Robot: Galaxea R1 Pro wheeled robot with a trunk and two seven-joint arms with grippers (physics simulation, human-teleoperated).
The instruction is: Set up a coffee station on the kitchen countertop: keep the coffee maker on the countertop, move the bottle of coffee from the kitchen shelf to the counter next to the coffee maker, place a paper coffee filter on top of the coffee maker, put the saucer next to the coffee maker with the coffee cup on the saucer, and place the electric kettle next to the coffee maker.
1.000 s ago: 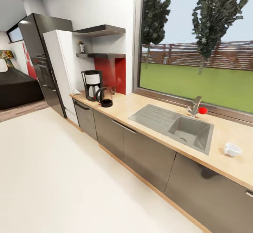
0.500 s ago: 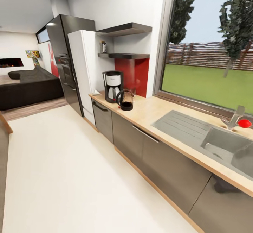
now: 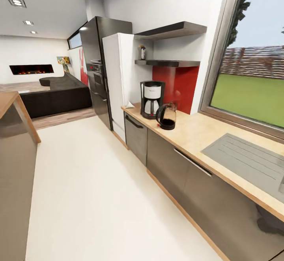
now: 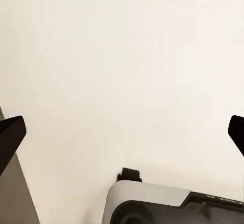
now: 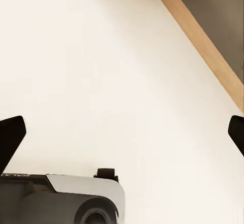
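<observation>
- Hanging over pale floor (image 3: 90, 198), the left gripper (image 4: 122, 132) and right gripper (image 5: 122, 132) are both spread wide, holding nothing.
- Farther along the desk (image 3: 197, 133), electric kettle (image 3: 166, 116) stands just beside coffee maker (image 3: 152, 99).
- Paper coffee filter (image 3: 129, 105) lies near the desk's far end.
- Bottle of coffee (image 3: 142, 52) sits on the kitchen shelf (image 3: 169, 62).

Black-and-white coffee maker (image 3: 152, 99) and dark tinted glass kettle (image 3: 167, 116) on pale wood countertop (image 3: 205, 133); red backsplash panel (image 3: 176, 82); grey cabinet fronts (image 3: 185, 180); cream floor (image 3: 98, 198).

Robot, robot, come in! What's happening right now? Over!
Both grippers open, empty, over bare floor. Coffee maker and electric kettle side by side on the countertop; bottle of coffee on the kitchen shelf. Floor ahead open.
</observation>
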